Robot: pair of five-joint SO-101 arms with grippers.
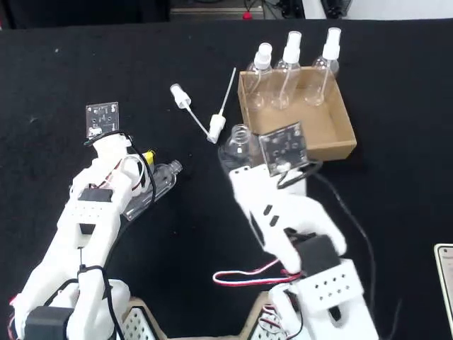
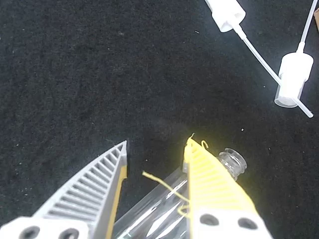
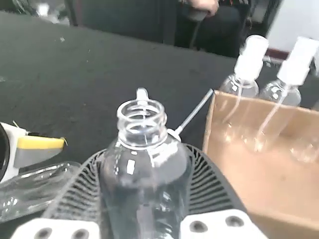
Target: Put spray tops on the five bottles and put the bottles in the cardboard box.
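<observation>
At the far right of the black table [image 1: 71, 57], the cardboard box [image 1: 333, 131] is placed, and three capped bottles [image 1: 287, 71] are stood upright along its far wall, each fitted with a white spray top. Just left of the box, two loose spray tops are laid on the table: one [image 1: 180, 95] farther left, the other [image 1: 216, 126] nearer the box, the left one's dip tube reaching to the other's head.

At the near left corner of the box, an uncapped bottle [image 3: 142, 149] is held upright by the right gripper [image 3: 147, 164]. The claw is clenched on the bottle body, with one ribbed finger on each side and the open neck above them.

On the left side of the table, a second uncapped bottle [image 2: 164, 209] is laid on its side, with its neck pointed toward the loose spray tops. The left gripper [image 2: 157, 144] is positioned over this bottle. Its claw is released: the fingers are spread, and the bottle is seen between them, close against the yellow finger [image 2: 209, 184].
</observation>
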